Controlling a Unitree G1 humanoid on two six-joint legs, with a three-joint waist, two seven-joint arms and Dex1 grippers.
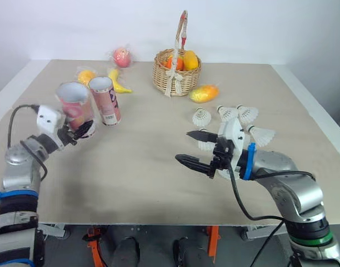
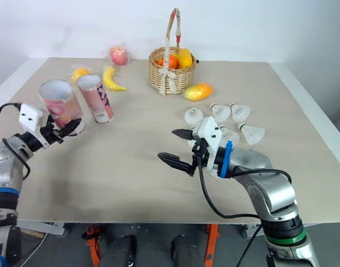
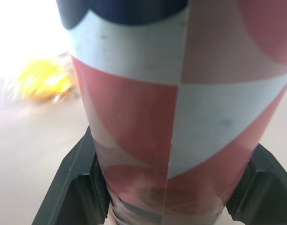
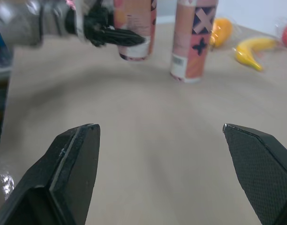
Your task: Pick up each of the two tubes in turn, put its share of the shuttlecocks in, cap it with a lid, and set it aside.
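Note:
A pink-and-white open tube (image 1: 74, 105) is held slightly tilted above the table's left, and my left gripper (image 1: 83, 129) is shut on its lower part. The left wrist view has the tube (image 3: 181, 117) pressed between both black fingers (image 3: 73, 187). A second open tube (image 1: 105, 100) stands upright just right of the first. Several white shuttlecocks (image 1: 247, 114) lie on the table to the right. My right gripper (image 1: 182, 146) hovers open over the table's middle, in front of the shuttlecocks, holding nothing. The right wrist view looks toward both tubes (image 4: 192, 40).
A wicker basket (image 1: 175, 75) of fruit stands at the back centre, with a mango (image 1: 204, 93) beside it. A banana (image 1: 119, 83), a wrapped yellow fruit (image 1: 85, 75) and a red fruit (image 1: 121, 57) lie behind the tubes.

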